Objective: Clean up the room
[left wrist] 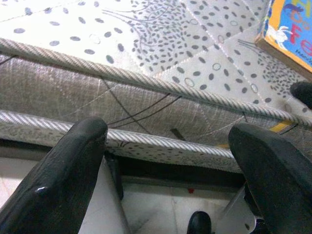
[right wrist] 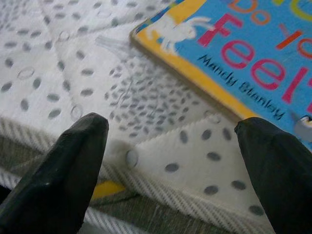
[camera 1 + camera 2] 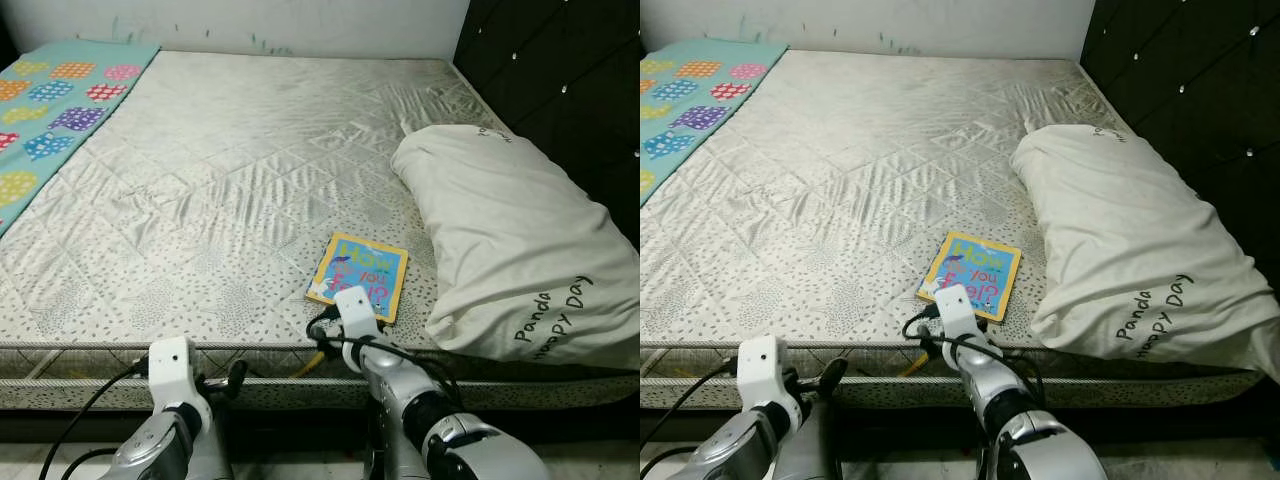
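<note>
A children's book (image 3: 358, 276) with a blue cover and yellow border lies flat on the grey patterned mattress (image 3: 230, 180), close to its front edge. My right gripper (image 2: 173, 129) is open at that edge, just short of the book's (image 2: 243, 53) near corner, with nothing between its fingers. My left gripper (image 1: 170, 134) is open too, lower down in front of the mattress side (image 1: 146, 102), left of the book (image 1: 290, 34). Its black finger (image 3: 235, 375) shows below the mattress seam.
A large white pillow (image 3: 510, 240) lies right of the book against the black tufted headboard (image 3: 560, 80). A teal blanket (image 3: 50, 110) with coloured patches covers the far left. A yellow tag (image 2: 107, 189) hangs at the mattress edge. Pale floor (image 1: 161, 209) lies below.
</note>
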Motion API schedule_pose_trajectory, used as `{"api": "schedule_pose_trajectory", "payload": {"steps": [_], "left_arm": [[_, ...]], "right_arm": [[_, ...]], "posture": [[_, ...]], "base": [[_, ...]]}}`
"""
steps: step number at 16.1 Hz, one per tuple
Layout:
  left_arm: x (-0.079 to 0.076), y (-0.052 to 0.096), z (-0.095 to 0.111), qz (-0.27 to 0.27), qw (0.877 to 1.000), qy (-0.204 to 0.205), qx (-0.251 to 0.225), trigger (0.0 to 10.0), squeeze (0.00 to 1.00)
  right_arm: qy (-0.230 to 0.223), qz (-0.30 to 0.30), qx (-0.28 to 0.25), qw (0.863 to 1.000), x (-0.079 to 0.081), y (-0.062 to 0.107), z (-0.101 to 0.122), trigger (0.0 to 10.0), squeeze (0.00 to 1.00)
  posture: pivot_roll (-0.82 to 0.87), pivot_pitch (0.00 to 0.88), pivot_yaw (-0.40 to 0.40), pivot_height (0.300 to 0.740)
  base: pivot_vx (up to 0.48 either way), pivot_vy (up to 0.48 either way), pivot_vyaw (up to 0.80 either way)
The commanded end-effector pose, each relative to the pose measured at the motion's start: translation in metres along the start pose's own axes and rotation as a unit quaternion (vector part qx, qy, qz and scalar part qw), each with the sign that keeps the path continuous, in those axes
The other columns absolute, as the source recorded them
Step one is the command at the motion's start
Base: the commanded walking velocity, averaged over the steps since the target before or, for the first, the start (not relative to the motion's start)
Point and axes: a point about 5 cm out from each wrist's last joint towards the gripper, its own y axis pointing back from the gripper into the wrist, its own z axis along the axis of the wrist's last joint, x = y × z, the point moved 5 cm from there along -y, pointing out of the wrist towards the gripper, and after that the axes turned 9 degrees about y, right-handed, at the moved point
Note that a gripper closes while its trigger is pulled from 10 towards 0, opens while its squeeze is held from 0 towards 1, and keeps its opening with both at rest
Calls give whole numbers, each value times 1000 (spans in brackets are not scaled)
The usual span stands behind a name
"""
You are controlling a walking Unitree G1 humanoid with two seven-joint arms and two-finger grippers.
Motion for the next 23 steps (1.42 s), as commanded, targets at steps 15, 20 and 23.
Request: {"api": "schedule_pose_trajectory", "payload": {"steps": [15, 20, 23], "left_arm": [[-19, -14, 63, -25, 987, 30, -155, 10000, 0], [-26, -22, 65, -35, 985, 34, -167, 10000, 0], [-25, -25, 66, -33, 983, 33, -179, 10000, 0]], "right_arm": [[-99, -106, -310, 940, -83, 46, 138, 10000, 0], [-99, -129, -334, 928, -104, 61, 159, 10000, 0], [-103, -146, -327, 928, -113, 68, 152, 10000, 0]], "posture": [[1, 0, -29, 580], [-18, 0, -32, 631], [-25, 0, -33, 674]], "base": [[0, 0, 0], [0, 0, 0], [0, 0, 0]]}}
